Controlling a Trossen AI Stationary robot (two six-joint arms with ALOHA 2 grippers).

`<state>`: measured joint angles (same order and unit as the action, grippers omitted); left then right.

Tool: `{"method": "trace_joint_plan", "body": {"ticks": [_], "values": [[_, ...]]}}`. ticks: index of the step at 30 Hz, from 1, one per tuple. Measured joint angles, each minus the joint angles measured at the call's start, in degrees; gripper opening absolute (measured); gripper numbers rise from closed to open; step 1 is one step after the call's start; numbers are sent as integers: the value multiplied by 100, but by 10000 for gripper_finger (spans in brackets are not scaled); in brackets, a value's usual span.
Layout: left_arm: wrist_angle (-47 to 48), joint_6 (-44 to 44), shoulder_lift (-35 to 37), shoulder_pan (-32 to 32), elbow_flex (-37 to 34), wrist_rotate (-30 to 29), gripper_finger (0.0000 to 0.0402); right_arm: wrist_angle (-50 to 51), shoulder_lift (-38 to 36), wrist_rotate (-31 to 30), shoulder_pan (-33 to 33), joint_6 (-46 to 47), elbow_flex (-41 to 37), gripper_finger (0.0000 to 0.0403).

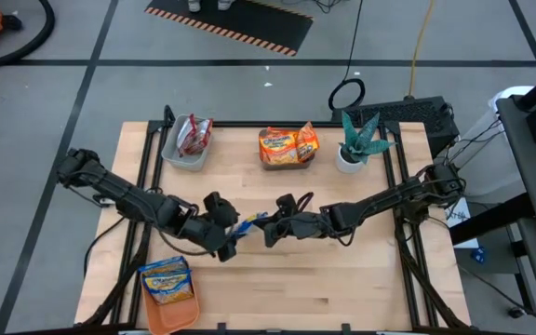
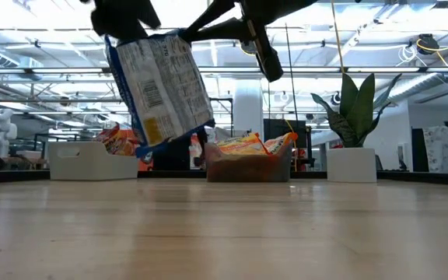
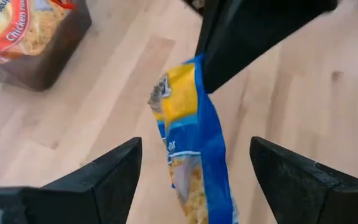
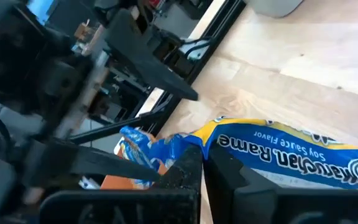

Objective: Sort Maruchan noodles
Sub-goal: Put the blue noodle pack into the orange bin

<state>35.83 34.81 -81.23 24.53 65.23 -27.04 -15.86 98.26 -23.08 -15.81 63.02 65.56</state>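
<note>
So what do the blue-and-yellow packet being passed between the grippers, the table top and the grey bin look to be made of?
Blue-and-yellow noodle packet: thin printed plastic film, glossy by its sheen; it creases and hangs limp from the shut right gripper.
Table top: pale wood, matte, with plank seams and grain, possibly butcher block.
Grey bin: probably moulded plastic, smooth and plain; hard to confirm.

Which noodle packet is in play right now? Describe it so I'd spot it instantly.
Over the middle of the wooden table, the right gripper is shut on a blue-and-yellow packet, the open left gripper flanking it. Unlike the binned packets, it hangs in mid-air.
</note>
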Motion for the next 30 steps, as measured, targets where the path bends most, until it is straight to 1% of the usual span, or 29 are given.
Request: {"method": "trace_joint_plan", "body": {"ticks": [2, 4, 9, 15, 19, 23, 27, 30], "values": [[22, -250, -70, -74, 0, 4, 301, -4, 0, -98, 2, 73, 0, 0], [10, -323, -92, -151, -2, 58, 301, -4, 0, -105, 8, 153, 0, 0], [-22, -163, -109, -211, 0, 199, 301, -2, 0, -112, 9, 334, 0, 0], [38, -306, -313, -315, -2, 250, 296, -128, 0, -104, 10, 556, 0, 0], [14, -203, -420, -326, -2, 516, 273, -332, 0, -95, 10, 545, 2, 0], [-18, 30, -480, -320, 0, 522, 244, -472, 0, -43, 8, 541, 2, 0], [0, 255, -474, -315, 0, 513, 205, -592, -4, 224, 8, 536, 7, 0], [2, 402, -479, -310, 0, 581, 171, -578, -2, 264, 8, 517, 7, 0]]}}
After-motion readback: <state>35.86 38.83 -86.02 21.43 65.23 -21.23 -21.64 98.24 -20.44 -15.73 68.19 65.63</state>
